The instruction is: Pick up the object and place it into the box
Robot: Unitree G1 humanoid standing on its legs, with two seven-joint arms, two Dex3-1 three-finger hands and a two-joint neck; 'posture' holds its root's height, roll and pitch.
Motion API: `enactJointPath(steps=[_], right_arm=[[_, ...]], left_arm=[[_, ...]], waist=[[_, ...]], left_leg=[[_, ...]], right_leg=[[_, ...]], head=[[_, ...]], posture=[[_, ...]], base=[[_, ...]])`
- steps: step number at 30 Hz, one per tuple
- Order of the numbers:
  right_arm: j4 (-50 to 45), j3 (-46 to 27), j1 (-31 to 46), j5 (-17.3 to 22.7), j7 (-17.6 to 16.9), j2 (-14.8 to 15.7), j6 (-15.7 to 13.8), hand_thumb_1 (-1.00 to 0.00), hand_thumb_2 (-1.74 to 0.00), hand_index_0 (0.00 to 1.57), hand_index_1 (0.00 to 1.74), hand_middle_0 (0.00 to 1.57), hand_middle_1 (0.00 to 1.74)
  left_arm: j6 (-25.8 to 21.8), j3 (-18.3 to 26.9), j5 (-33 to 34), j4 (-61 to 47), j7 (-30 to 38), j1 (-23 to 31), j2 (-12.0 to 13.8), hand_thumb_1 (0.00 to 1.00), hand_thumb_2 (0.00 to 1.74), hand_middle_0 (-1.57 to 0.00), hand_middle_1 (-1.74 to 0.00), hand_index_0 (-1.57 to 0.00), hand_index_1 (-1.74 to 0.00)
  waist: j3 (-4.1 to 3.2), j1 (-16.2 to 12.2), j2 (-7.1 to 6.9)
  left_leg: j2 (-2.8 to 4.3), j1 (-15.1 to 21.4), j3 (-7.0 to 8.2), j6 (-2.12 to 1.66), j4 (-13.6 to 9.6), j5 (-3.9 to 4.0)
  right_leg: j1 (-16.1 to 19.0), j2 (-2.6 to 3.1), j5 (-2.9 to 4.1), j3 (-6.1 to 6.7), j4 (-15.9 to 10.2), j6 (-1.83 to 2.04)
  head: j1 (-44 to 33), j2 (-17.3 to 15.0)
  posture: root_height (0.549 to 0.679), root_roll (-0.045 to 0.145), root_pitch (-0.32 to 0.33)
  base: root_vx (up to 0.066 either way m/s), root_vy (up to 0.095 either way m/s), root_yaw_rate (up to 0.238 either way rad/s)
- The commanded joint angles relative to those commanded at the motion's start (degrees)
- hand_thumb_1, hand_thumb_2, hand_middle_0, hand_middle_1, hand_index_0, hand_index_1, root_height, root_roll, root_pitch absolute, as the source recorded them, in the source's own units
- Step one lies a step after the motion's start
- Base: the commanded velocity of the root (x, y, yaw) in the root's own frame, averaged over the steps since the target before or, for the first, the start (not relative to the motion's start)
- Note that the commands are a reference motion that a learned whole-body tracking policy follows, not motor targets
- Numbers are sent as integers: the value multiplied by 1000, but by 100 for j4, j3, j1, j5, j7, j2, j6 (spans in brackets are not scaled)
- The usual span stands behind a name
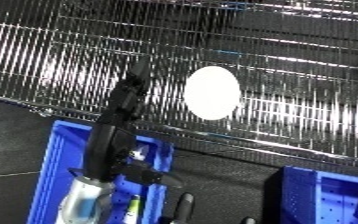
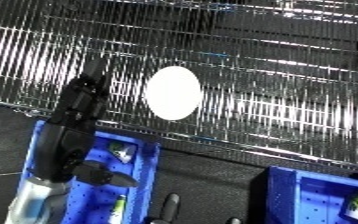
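A wire-mesh rack (image 1: 282, 75) is spanning the background above a dark floor, with a blue bin (image 1: 55, 165) lying under my left forearm and a second blue bin (image 2: 309, 195) sitting at the lower right. The object, a white oval disc (image 1: 213, 93), is well in front of the mesh; I judge it light, rigid and smooth, best pinched across its narrow width at the rim. I am extending my left hand (image 1: 127, 95) up over the mesh just beside the disc, holding nothing, though I cannot tell how far its fingers are spread.
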Motion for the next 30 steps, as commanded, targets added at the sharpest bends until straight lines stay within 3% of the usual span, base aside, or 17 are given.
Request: enactJointPath(steps=[17, 23, 30], right_arm=[[-347, 264, -69, 38, -18, 3, -66, 0, 0, 0, 0, 0, 0], [-587, 350, -31, 85, -42, -4, -87, 0, 0, 0, 0, 0, 0], [-822, 459, -22, 165, -90, 10, -105, 0, 0, 0, 0, 0, 0]], left_arm=[[-240, 66, 13, 1291, 323, -857, -103, 0, 0, 0, 0, 0, 0], [-208, 81, 19, 1611, 302, -1089, -141, 0, 0, 0, 0, 0, 0], [-110, 29, 24, 1967, 286, -1404, -195, 0, 0, 0, 0, 0, 0]], waist=[[0, -366, -224], [0, -478, -310], [0, -597, -369]], left_leg=[[154, -490, 86, 21, 395, -157], [185, -678, 94, 34, 521, -217], [214, -837, 99, 36, 603, -260]], right_leg=[[-533, 151, 50, 165, 212, 28], [-715, 212, 66, 199, 277, 46], [-880, 254, 71, 239, 326, 65]], head=[[-274, 817], [-320, 1149], [-405, 1325]], posture=[[626, -16, 110], [623, -23, 129], [621, -27, 150]], base=[[-8, 33, -82], [-1, 22, -54], [-1, 13, -34]])
